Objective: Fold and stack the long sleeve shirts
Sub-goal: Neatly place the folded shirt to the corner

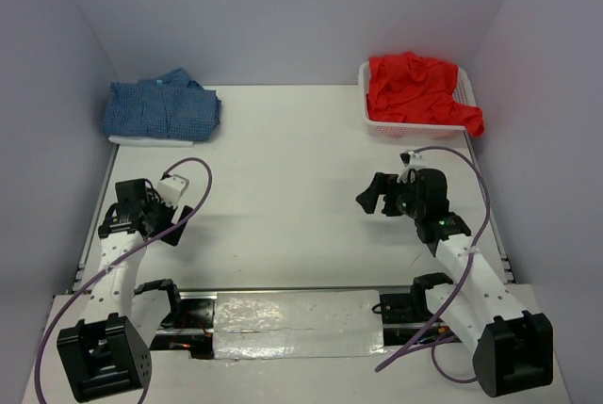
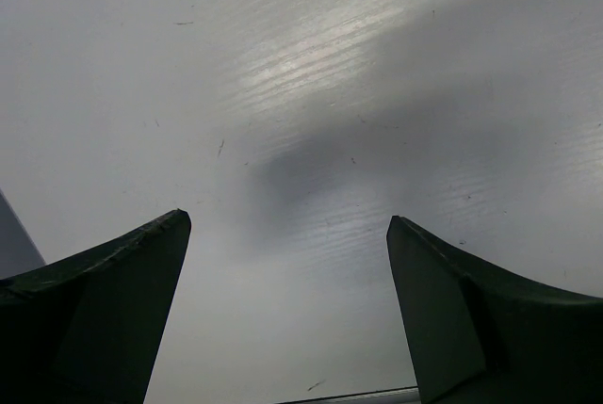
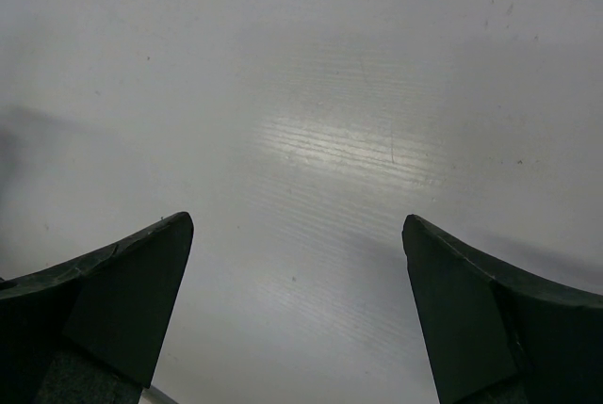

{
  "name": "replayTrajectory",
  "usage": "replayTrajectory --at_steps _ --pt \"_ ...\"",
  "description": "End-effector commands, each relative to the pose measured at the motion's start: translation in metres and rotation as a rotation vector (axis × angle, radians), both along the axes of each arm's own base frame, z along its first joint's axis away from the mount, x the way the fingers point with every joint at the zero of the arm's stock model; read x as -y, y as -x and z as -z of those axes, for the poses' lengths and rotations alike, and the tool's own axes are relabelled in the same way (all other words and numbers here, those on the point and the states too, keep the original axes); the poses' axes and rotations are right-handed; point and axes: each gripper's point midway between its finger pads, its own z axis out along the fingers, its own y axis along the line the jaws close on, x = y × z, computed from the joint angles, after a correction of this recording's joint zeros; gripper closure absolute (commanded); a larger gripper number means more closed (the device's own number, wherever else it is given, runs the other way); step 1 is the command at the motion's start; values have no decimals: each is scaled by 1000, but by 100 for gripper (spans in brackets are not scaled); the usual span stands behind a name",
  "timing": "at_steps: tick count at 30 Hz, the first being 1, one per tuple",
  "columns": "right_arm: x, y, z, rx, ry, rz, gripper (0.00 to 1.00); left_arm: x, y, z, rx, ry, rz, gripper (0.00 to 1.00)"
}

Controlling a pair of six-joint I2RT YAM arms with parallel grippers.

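Both tools stand wide and hold nothing above the table (image 1: 301,169): left tool (image 2: 287,218), right tool (image 3: 297,219). I judge the red shirt (image 1: 415,88), heaped in the basket (image 1: 415,128) at 1 o'clock, comes next: I pinch a top fold and lift clear of the rim. At 11 o'clock, the blue checked shirt (image 1: 162,110) lies folded.

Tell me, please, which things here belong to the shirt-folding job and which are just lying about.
Belong to the job: blue checked shirt, folded far left; white shirt under it; red shirt, crumpled far right.
Just lying about: white mesh basket holding the red one; silvery sheet between the arm bases.
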Motion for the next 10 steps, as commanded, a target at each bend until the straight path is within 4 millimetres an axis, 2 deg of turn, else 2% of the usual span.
replayTrajectory --at_steps 1,10 --pt "0 -4 -16 74 7 -19 1 -3 -7 -6 31 -16 1 1" --pt "-7 3 -20 129 -34 -54 0 -4 -7 -8 46 -21 -4 1"
